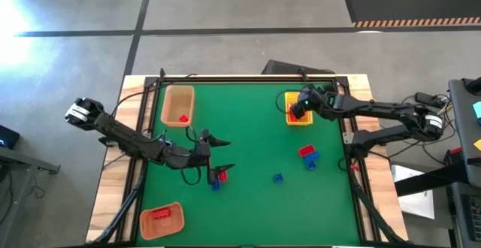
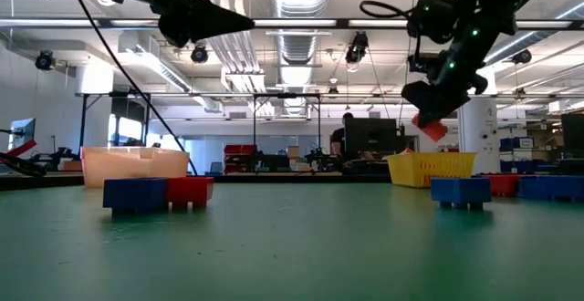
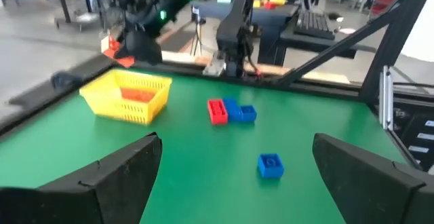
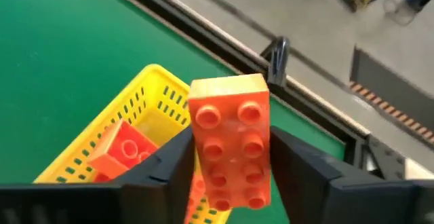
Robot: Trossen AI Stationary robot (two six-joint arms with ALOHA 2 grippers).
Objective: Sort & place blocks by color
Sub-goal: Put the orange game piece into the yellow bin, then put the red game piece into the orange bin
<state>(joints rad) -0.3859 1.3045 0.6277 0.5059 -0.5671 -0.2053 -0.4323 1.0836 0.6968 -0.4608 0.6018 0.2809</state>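
right pincer [image 4: 227, 176]: clamped on orange block [image 4: 229, 142], long axis along fingers
relation: directly above yellow tray [image 1: 301, 118], upper right of frame
left pincer [image 1: 219, 152]: apart, moving mid-desk

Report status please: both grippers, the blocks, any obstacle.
Right gripper shut on orange block, above yellow tray. Left gripper open, over red and blue blocks. No obstacle seen.

Three trays are sitting on the green table [image 1: 248, 128]: tan [image 1: 177, 104] far left, yellow [image 1: 298, 110] far right, orange [image 1: 161, 221] near left.
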